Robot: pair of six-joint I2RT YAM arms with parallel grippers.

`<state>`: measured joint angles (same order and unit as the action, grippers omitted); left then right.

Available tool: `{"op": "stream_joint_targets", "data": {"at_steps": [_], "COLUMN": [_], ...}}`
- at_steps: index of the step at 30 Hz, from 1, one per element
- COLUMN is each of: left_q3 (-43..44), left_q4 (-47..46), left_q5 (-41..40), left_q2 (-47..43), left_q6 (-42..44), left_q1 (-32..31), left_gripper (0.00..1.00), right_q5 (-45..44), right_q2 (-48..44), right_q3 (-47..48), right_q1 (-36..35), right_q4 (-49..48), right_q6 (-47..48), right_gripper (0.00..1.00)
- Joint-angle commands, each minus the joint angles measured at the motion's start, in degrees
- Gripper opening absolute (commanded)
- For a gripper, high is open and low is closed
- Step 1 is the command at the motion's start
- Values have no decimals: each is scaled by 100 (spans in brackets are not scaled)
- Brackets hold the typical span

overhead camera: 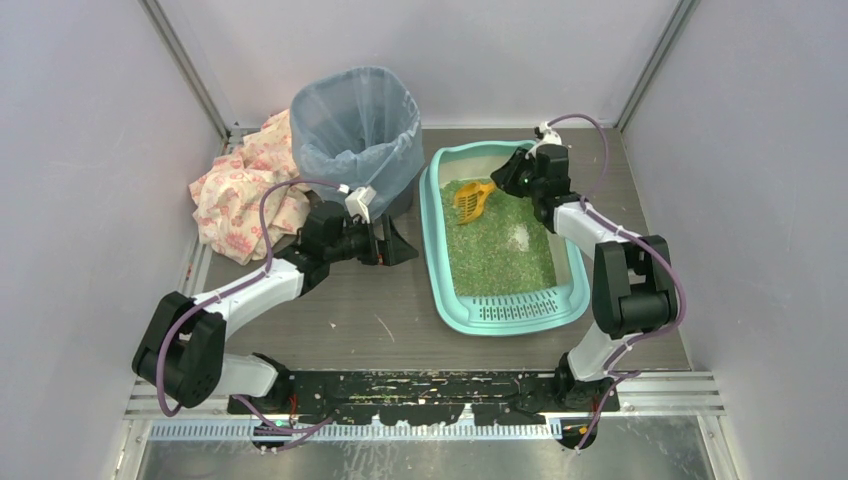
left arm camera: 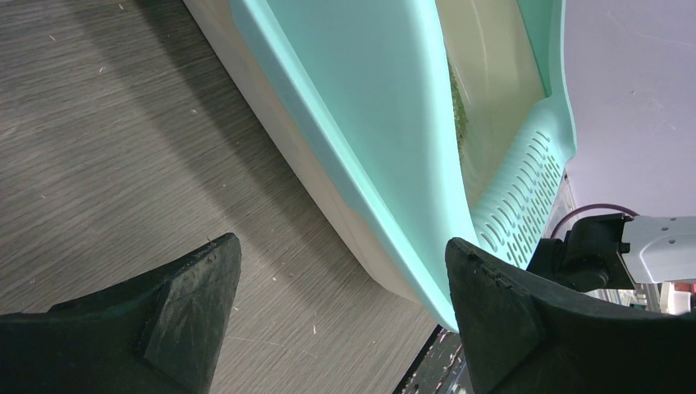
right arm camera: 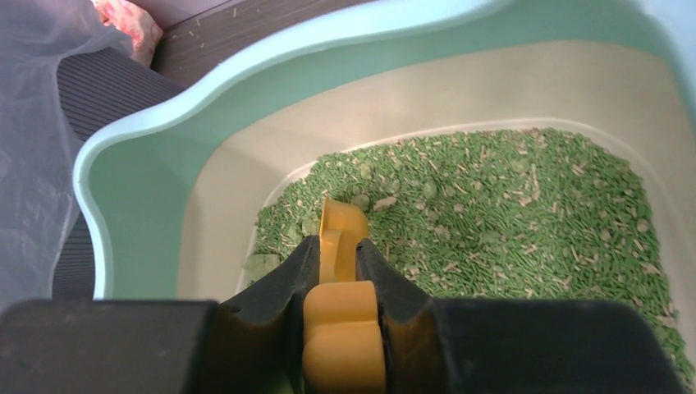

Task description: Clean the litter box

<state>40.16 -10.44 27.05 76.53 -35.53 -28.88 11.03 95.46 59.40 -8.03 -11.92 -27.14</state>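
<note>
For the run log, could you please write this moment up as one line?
right pincer: shut on orange scoop, tip at litter, far end of litter box | left pincer: open, empty, facing box's outer side

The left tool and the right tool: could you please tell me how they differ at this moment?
The left tool is open and empty; the right tool is shut on the orange scoop by its handle. The left tool sits above the table beside the litter box; the right tool is over the box's far end. Both have black fingers.
</note>
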Motion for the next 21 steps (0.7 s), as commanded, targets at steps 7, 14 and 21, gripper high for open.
{"op": "stream_joint_targets", "data": {"at_steps": [7, 14, 21], "left_q3": [174, 167, 167], "left_q4": [-196, -178, -185], "left_q5": [37, 35, 46], "left_q2": [-5, -46, -82], "left_q6": [71, 68, 64], "left_q1": [-19, -21, -21], "left_gripper": [94, 94, 94], "right_q5": [388, 1614, 2108], "right_q2": [528, 714, 571], "right_q3": [236, -154, -420], "right_q1": [-447, -327, -149], "right_q4": [-411, -2064, -2973], "right_q6": [-37, -1356, -2247], "right_gripper": [1, 1, 1]}}
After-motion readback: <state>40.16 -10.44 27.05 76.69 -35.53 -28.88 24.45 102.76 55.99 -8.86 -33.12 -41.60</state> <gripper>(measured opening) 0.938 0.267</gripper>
